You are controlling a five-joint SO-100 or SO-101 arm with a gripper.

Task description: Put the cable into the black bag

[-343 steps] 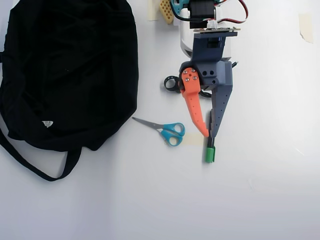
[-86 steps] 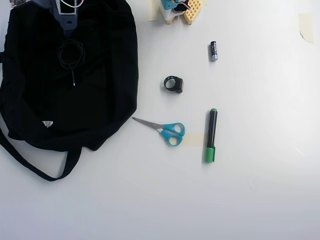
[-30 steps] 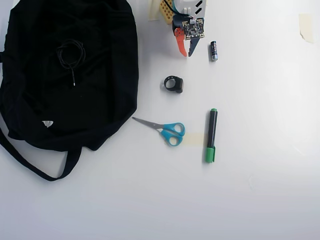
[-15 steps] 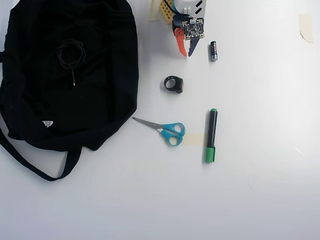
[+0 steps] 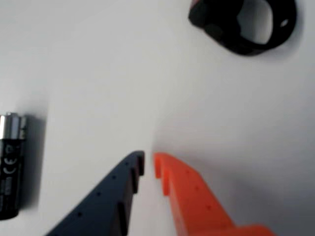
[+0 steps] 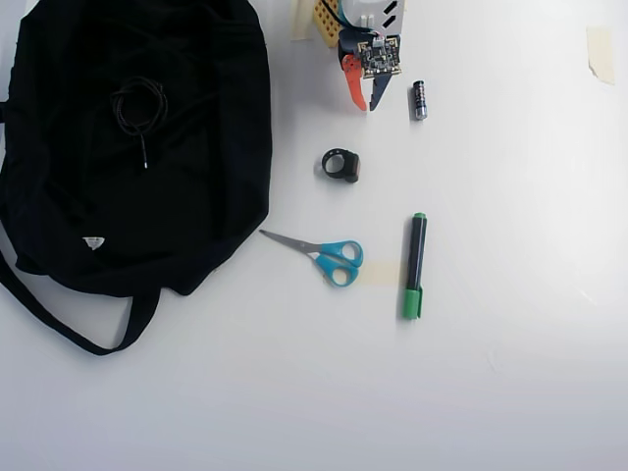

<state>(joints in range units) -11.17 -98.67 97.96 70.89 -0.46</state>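
The cable (image 6: 138, 106) lies as a small loose coil on top of the black bag (image 6: 206, 186), with one short end pointing down the overhead view. The bag fills the upper left of that view, its strap (image 6: 67, 332) trailing below it. My gripper (image 6: 367, 106) hangs at the top middle, well right of the bag, with its orange and dark fingers together and nothing between them. In the wrist view the gripper (image 5: 149, 160) shows only a thin slit between the tips above bare white table. Neither cable nor bag appears in the wrist view.
A black ring-shaped object (image 6: 340, 165) (image 5: 243, 24) lies just below the gripper in the overhead view. A battery (image 6: 419, 100) (image 5: 10, 172) sits beside it, on its right there. Blue-handled scissors (image 6: 329, 257) and a green marker (image 6: 415, 265) lie mid-table.
Since about three seconds ago the arm has left the bag and drawn back to the top middle, with the cable left lying on the bag. Over the last second nothing moved.
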